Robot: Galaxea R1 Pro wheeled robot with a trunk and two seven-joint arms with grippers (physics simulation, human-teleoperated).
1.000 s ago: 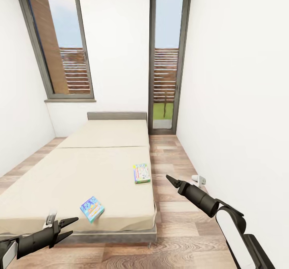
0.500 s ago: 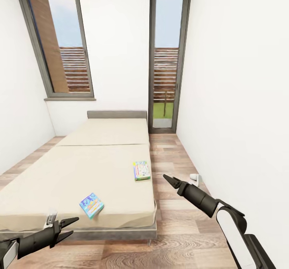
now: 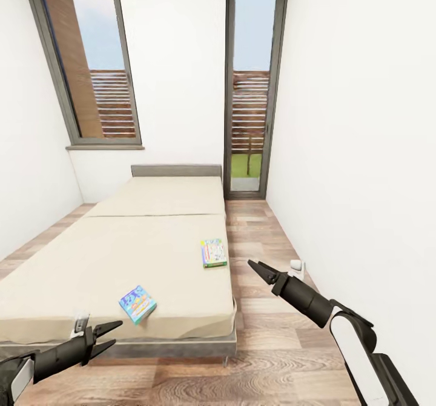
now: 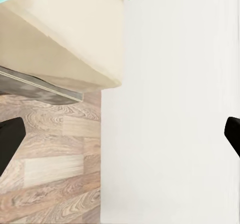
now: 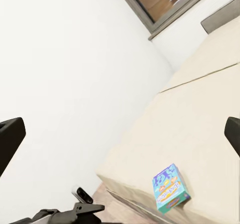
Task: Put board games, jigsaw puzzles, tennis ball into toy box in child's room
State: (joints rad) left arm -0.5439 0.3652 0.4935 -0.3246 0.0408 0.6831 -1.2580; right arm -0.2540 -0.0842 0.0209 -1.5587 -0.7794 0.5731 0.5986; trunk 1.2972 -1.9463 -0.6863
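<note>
Lying on bed (image 3: 121, 254): blue board game (image 3: 138, 303) nr foot edge, green-edged board game (image 3: 213, 252) by right side. Hovering off mattress, both spread, empty: left claw (image 3: 110, 337), right claw (image 3: 259, 269).

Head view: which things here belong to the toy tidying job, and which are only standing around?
Belonging to the job:
- flat blue board game box, near the bed's foot
- pale green-edged board game box, near the bed's right edge
- low beige bed, carrying both

Just there:
- small white camera on my right claw's wrist
</note>
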